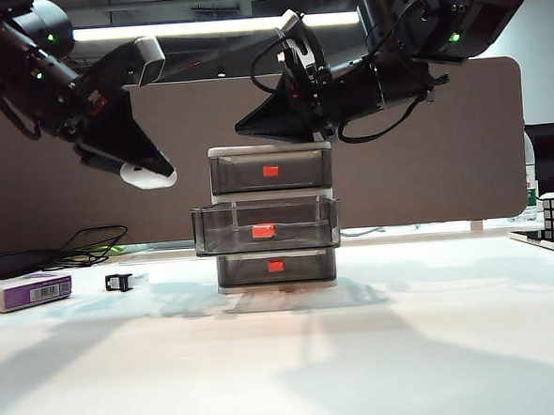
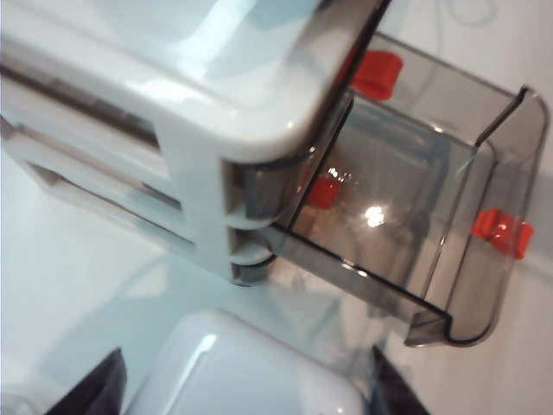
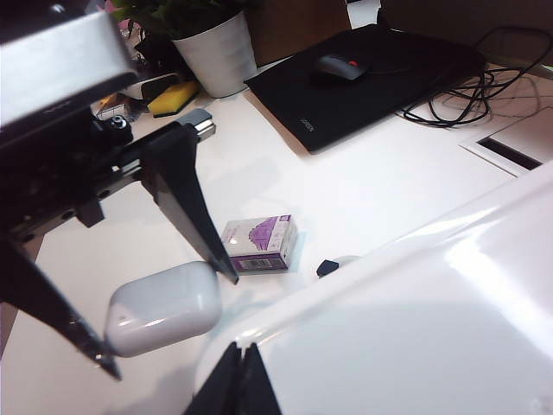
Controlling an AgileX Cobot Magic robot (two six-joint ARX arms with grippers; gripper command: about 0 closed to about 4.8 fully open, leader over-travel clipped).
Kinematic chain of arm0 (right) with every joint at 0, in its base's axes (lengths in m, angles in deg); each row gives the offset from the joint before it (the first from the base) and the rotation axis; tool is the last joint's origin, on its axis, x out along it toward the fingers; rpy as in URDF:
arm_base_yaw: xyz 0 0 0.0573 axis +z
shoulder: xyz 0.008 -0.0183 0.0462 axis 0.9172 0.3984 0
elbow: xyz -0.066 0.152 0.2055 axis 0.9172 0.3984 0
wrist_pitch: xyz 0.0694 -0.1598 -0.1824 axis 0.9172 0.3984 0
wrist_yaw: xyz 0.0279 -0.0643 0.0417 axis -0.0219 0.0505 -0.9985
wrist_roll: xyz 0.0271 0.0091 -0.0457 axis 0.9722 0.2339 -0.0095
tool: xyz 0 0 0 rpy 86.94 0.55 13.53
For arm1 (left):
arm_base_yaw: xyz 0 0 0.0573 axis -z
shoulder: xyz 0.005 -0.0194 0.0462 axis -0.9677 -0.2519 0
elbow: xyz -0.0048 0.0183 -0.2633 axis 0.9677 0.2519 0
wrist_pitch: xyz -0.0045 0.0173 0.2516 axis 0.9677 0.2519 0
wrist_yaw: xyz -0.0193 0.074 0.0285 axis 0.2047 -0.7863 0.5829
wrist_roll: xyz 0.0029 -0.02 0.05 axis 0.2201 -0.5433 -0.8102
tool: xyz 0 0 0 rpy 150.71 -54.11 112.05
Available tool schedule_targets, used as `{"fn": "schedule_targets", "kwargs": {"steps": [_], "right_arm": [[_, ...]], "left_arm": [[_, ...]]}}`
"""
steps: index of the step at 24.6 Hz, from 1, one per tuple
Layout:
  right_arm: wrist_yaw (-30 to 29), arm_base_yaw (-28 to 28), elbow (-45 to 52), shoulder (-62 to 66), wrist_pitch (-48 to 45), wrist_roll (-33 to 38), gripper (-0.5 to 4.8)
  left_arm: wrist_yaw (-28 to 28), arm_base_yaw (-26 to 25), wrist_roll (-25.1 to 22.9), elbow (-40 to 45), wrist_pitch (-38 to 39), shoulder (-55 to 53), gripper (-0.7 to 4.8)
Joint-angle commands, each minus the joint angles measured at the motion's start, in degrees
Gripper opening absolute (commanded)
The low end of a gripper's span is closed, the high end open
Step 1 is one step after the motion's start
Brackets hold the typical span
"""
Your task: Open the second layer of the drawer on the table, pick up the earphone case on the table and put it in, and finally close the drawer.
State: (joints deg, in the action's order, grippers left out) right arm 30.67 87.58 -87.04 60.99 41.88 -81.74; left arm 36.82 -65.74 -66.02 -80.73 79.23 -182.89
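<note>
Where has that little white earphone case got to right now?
The earphone case is up in the air, held in the left gripper, on the left of the exterior view, beside the top of the drawer, above the pulled-out second layer.

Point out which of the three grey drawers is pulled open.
The middle drawer, the second layer: it juts forward past the white frame, while the top drawer and bottom drawer sit flush.

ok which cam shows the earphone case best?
Right wrist view: the earphone case shows whole between the left end effector's fingers. Exterior view shows only its underside, small. Left wrist view crops it at the frame's edge.
</note>
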Motion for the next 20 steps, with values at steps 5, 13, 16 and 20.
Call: {"fn": "schedule_targets", "kwargs": {"steps": [5, 13, 16, 20], "right_arm": [[0.52, -0.09, 0.83, 0.92, 5.64, 0.68, -0.05], [-0.11, -0.04, 0.83, 0.92, 6.08, 0.68, -0.05], [-0.87, 0.00, 0.83, 0.92, 6.25, 0.70, -0.05], [-1.77, 0.04, 0.83, 0.92, 6.29, 0.70, -0.05]], "left_arm": [[1.68, 5.09, -0.22, -0.07, 1.66, 1.25, 2.09], [1.01, 11.98, -0.02, -0.07, 0.70, 1.25, 2.09], [0.83, 13.25, 0.44, -0.07, -1.99, 1.22, 2.09], [0.85, 13.99, 4.02, -0.07, -6.54, 1.22, 2.10]]}}
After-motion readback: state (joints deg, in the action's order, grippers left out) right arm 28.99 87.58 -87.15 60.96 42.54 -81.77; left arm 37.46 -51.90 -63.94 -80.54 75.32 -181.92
